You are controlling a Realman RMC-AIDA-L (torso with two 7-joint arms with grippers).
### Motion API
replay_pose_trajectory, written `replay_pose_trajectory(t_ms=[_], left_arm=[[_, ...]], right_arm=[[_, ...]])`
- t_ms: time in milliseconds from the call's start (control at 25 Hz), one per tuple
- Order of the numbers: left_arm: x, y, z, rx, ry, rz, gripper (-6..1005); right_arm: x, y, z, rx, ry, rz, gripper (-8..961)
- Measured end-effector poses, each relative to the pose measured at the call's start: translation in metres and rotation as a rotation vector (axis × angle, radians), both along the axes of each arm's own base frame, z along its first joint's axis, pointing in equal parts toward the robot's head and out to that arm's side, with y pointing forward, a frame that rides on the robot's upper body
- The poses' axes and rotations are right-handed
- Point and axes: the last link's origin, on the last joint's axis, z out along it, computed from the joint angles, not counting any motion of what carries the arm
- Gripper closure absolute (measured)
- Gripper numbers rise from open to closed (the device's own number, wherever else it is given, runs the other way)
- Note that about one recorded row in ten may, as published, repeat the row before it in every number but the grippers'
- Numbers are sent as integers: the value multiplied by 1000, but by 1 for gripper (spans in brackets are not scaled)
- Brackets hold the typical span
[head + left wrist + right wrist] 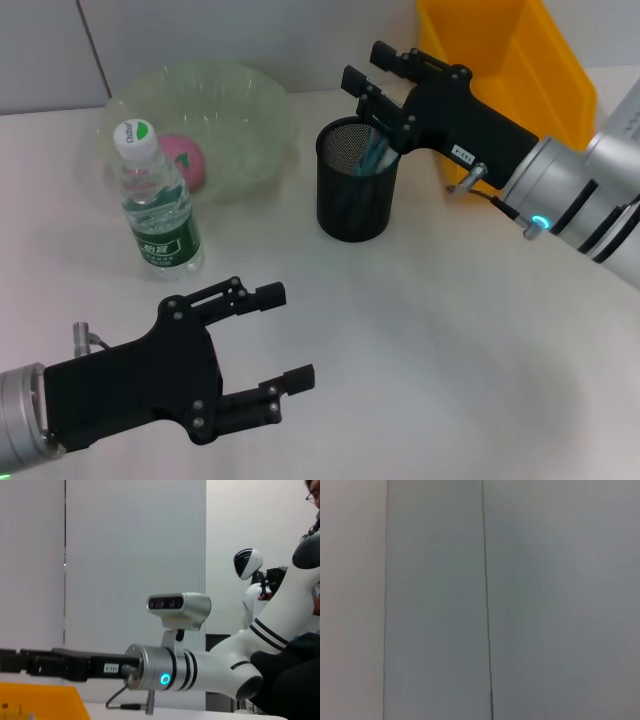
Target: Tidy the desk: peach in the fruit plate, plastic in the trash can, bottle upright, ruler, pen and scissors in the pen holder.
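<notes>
Right claw (372, 72) slightly open above pen holder (356, 180), left claw (286, 336) spread, empty, near upright bottle (155, 198).

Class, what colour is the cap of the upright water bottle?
White with a green patch on top, clearest in the head view: bottle cap.

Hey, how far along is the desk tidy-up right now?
Nearly done, it seems. The peach lies in the fruit plate, and the bottle stands upright. The right tool is over the pen holder, where bluish items already stand. The left tool hovers open and empty. No loose plastic shows.
</notes>
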Motion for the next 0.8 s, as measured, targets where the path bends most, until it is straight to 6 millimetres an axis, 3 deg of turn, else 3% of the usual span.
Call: replay_pose_trajectory(t_ms=[160,240,320,400,600,800], left_arm=[[0,0,0,0,0,0,242],[-10,1,5,-42,45,33,242],[-13,4,7,-48,63,45,242],[-20,9,12,-53,105,66,242],[-22,15,12,-62,134,73,242],[-23,17,8,-88,129,93,242]], right_arm=[[4,-5,15,-50,47,26,576],[12,-15,39,-215,30,68,460],[15,-20,45,-292,-23,80,370],[29,-35,57,-492,-250,81,306],[50,-62,69,-698,-469,110,124],[56,-71,73,-722,-458,104,124]])
